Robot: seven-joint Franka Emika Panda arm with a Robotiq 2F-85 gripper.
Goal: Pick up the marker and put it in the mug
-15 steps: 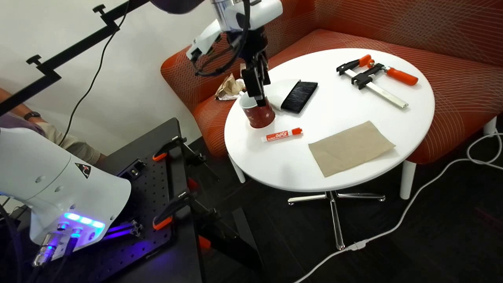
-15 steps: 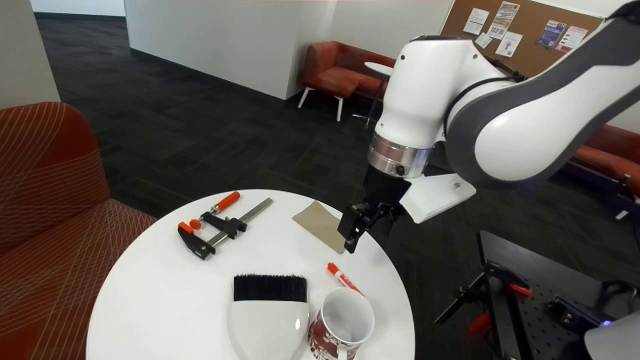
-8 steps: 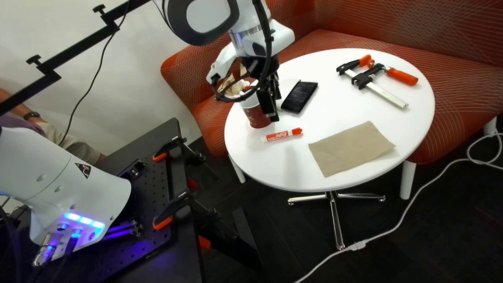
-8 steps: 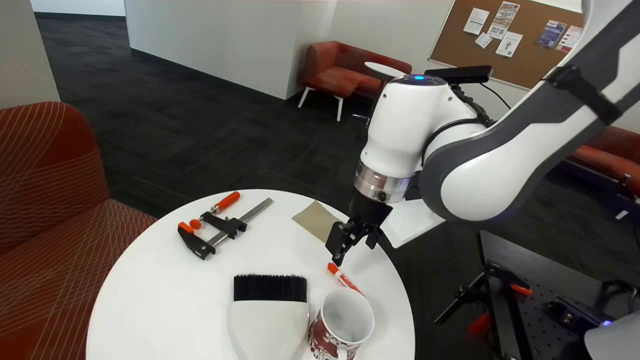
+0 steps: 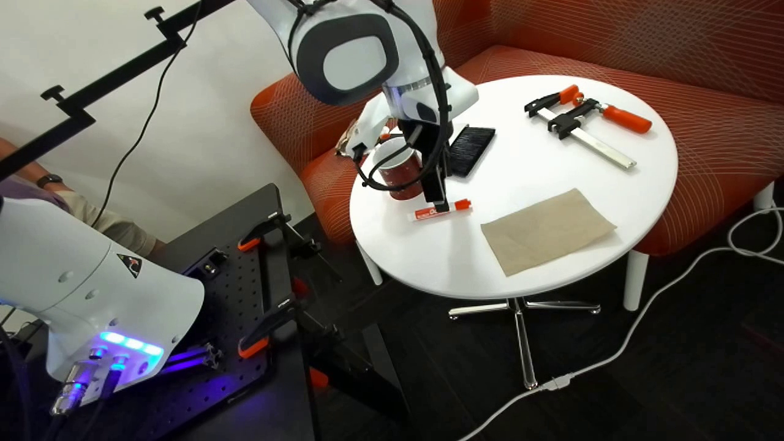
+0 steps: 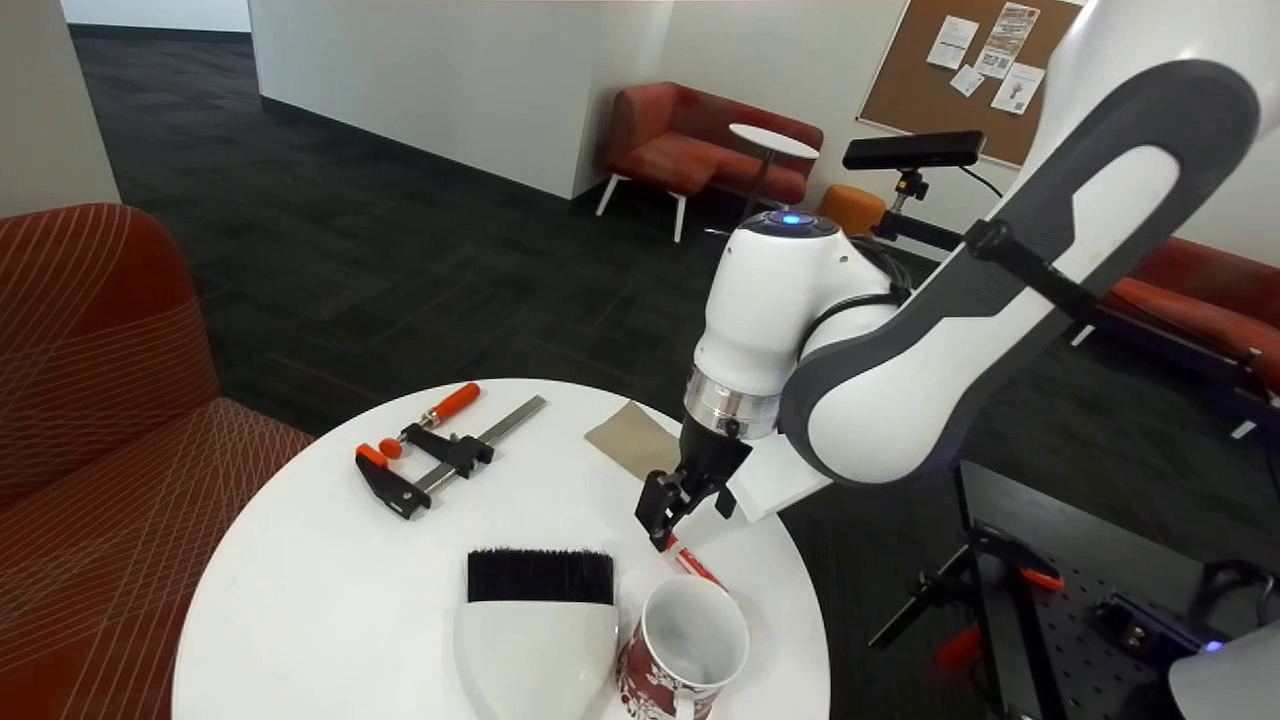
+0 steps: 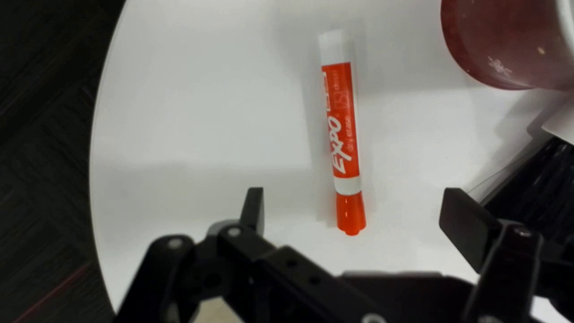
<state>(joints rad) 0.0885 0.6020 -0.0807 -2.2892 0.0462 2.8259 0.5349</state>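
- Because the fingers (image 7: 468, 229) stand wide apart and hold nothing, one on each side of the red cap (image 7: 351, 213) in the wrist view, the step in hand looks like the last bit of approach before the grasp.
- The marker (image 7: 342, 130) lies flat on the tabletop (image 7: 202, 112) just beside the upright mug (image 7: 511, 40), cap end pointing away from it; the fingers are still a few centimetres above it.
- A slight shift toward the mug before going down should bring the bite nearer the marker's middle; pinched at the very end, a round stick could pivot.
- It runs nearly square to the closing direction, about midway in the gap, so little turning seems called for: straight down, then an even squeeze.
- Don't overdo that shift, since knocking the mug would spoil the drop; lift straight up, well above its rim, before crossing over it.
- The brush (image 6: 537, 630) lies beside the mug too, so watch its bristles on the way down.
- Beyond the marker from the mug is brown paper (image 5: 548, 231), and well apart from the mug, past the brush, a clamp (image 6: 455, 452); neither should interfere.
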